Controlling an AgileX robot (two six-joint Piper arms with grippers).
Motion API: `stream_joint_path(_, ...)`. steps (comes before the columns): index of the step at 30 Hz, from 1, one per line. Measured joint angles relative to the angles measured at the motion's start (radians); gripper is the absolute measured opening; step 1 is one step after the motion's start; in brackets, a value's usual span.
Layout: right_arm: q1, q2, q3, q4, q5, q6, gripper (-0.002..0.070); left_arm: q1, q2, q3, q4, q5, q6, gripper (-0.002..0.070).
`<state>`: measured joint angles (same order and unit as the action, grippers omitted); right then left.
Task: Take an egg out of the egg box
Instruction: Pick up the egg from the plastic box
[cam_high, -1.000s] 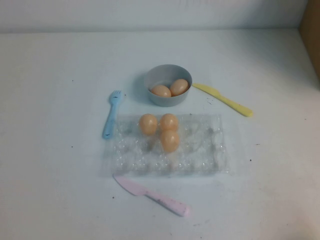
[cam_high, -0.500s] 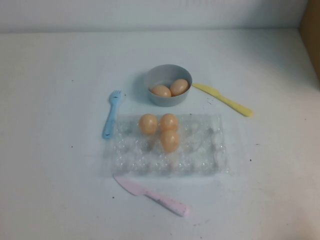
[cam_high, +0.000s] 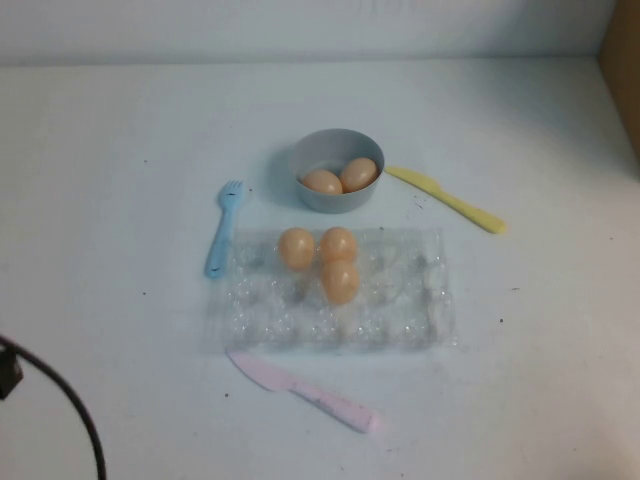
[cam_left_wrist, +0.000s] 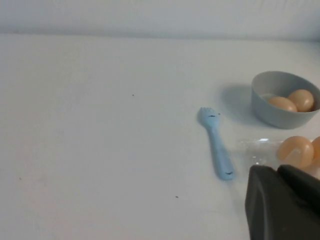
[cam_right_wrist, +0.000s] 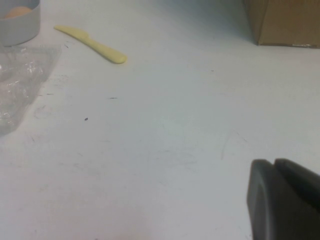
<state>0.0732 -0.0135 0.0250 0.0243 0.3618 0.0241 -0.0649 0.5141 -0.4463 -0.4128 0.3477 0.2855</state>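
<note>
Wrist views show both tools, left tool (cam_left_wrist: 280, 172) and right tool (cam_right_wrist: 276, 165), fingers together, above the table (cam_high: 120, 150).

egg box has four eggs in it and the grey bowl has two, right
Not quite. The high view shows three eggs in the egg box, not four: two side by side in its far row and one just nearer. The grey bowl does hold two.

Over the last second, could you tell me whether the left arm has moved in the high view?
Yes. Its cable has come into the near left corner, nearer the blue fork; the left gripper is shut, and the right gripper is parked apart.
</note>
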Motion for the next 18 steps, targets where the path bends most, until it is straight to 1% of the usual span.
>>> stream_joint_path(3,0.000,0.000,0.000,0.000,0.000,0.000,-0.0017,-0.023,0.129,-0.103,0.086,0.004,0.024,-0.0003)
stream_joint_path(5,0.000,0.000,0.000,0.000,0.000,0.000,-0.0017,-0.055,0.204,-0.154,0.135,0.004,0.024,-0.0003)
stream_joint_path(9,0.000,0.000,0.000,0.000,0.000,0.000,-0.0017,-0.166,0.359,-0.269,0.265,-0.003,-0.042,-0.0003)
stream_joint_path(12,0.000,0.000,0.000,0.000,0.000,0.000,-0.0017,-0.253,0.473,-0.368,0.350,0.029,-0.069,0.0008)
stream_joint_path(14,0.000,0.000,0.000,0.000,0.000,0.000,-0.0017,-0.314,0.557,-0.437,0.399,0.069,-0.062,0.0059)
stream_joint_path(16,0.000,0.000,0.000,0.000,0.000,0.000,-0.0017,-0.361,0.621,-0.485,0.431,0.092,-0.027,0.0151)
stream_joint_path(17,0.000,0.000,0.000,0.000,0.000,0.000,-0.0017,-0.392,0.665,-0.515,0.452,0.099,0.008,0.0235)
stream_joint_path(18,0.000,0.000,0.000,0.000,0.000,0.000,-0.0017,-0.411,0.692,-0.534,0.465,0.103,0.028,0.0298)
